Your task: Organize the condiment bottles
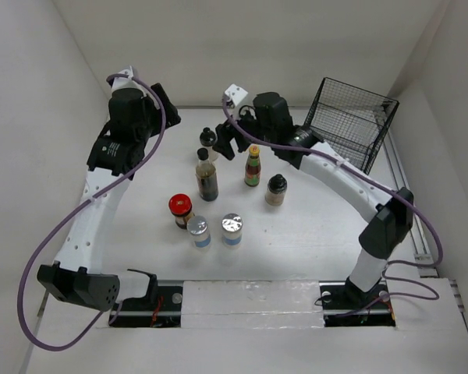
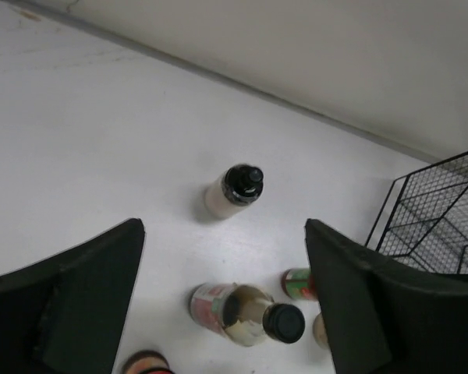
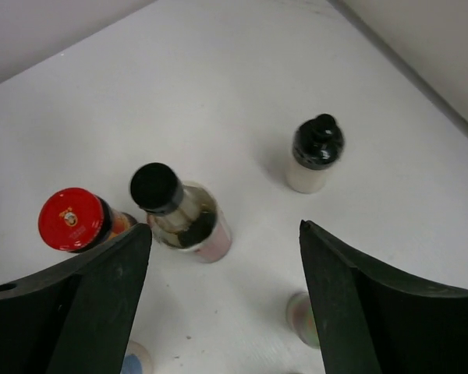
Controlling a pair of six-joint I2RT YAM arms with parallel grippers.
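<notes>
Labels and writing: the dark sauce bottle with a black cap (image 1: 207, 181) carries a pale label with a red band. The slim bottle with a yellow cap (image 1: 253, 166) wears red and green. The jar with a red lid (image 1: 180, 209) bears what may be a small yellow emblem on the lid. No word on any of them is sharp enough to read.
Far spot: the pale bottle with a black cap (image 1: 207, 139) stands upright on the white counter (image 1: 312, 234), farthest from the arm bases.
Middle row: dark sauce bottle, slim bottle with a yellow cap, then the tan bottle with a black cap (image 1: 275, 189), all upright and apart from one another.
Near row: the jar with a red lid, then the left silver-lidded shaker (image 1: 198, 231) just beside it and the right silver-lidded shaker (image 1: 232, 229) near that.
Black wire basket (image 1: 351, 121): far right of the counter, well apart from the bottles.
Left hand (image 2: 224, 230): raised over the far left of the counter, fingers (image 2: 93, 296) spread wide, gripping and touching nothing. The pale bottle is in its view beyond the fingertips.
Right hand (image 3: 225, 228): raised just beside the pale bottle, fingers (image 3: 359, 312) spread wide, nothing between them. The dark sauce bottle and the jar with a red lid lie below it.
</notes>
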